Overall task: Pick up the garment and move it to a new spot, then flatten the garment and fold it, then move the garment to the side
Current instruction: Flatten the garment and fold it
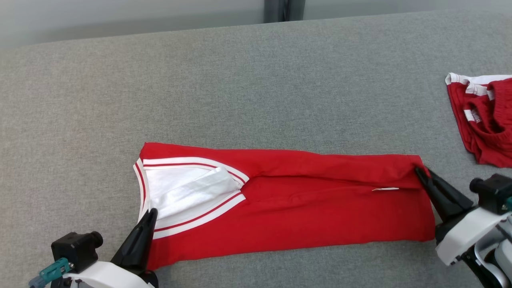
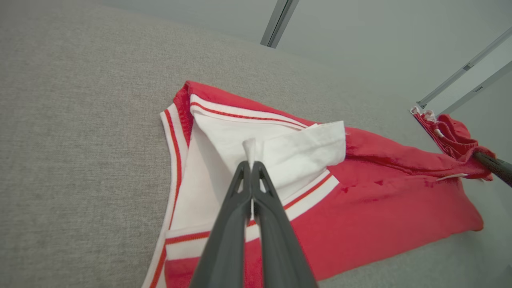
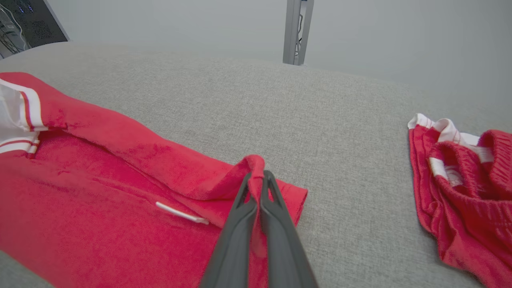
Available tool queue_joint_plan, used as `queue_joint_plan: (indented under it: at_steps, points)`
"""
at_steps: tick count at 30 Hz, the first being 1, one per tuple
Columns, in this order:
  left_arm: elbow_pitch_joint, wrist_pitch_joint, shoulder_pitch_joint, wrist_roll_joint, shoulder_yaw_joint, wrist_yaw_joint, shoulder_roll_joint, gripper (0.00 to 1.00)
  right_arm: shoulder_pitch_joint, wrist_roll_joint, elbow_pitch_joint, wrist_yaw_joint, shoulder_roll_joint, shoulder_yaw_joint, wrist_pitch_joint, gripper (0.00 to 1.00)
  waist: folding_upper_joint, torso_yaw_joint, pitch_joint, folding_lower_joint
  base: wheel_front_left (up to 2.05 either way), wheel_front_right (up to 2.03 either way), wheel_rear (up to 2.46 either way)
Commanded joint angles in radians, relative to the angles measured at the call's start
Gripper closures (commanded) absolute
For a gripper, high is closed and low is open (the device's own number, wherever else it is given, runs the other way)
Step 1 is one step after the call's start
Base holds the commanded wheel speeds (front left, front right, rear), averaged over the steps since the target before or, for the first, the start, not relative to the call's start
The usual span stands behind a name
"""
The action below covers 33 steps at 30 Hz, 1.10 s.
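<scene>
garment (image 1: pixel 288 200): red, white-trimmed, a long band on the grey tabletop (image 1: pixel 240 80), spanning the 2 grippers.
left gripper (image 1: pixel 152 214): clamped on the white inner layer, neckline end.
right gripper (image 1: pixel 420 171): pinching the folded hem corner.
fold advice: lift both ends level, keep cloth taut, avoid the spare red clothing (image 1: pixel 486 120) beyond the right gripper.

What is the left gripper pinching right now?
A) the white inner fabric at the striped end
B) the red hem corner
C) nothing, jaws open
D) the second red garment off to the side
A: in the left wrist view the left gripper is shut on a tuft of the white inner fabric of the red garment, just inside its striped trim.
</scene>
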Motion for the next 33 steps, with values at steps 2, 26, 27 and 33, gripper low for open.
queue_joint_plan:
  at_steps: [2, 26, 27, 33]
  points:
    - [0.010, -0.009, 0.010, -0.012, 0.005, 0.006, -0.003, 1.00, 0.034, -0.046, -0.011, 0.000, 0.003, -0.027, 0.009, 1.00, 0.0000, -0.002, 0.001, 0.0000, 0.00, 0.00, 0.00]
    - [0.098, -0.067, 0.038, -0.067, 0.021, -0.021, -0.039, 0.00, 0.300, -0.156, -0.120, 0.000, 0.056, -0.196, -0.044, 0.00, 0.0000, -0.012, -0.045, 0.0000, 0.00, 0.00, 0.00]
    - [0.097, -0.074, 0.033, -0.066, 0.019, -0.025, -0.042, 0.00, 0.310, -0.149, -0.125, 0.000, 0.059, -0.206, -0.046, 0.00, 0.0000, -0.012, -0.049, 0.0000, 0.00, 0.00, 0.00]
    - [0.099, -0.105, 0.007, -0.046, 0.012, -0.037, -0.050, 0.00, 0.339, -0.093, -0.169, 0.000, 0.079, -0.279, -0.053, 0.00, 0.0000, -0.009, -0.070, 0.0000, 0.00, 0.00, 0.00]
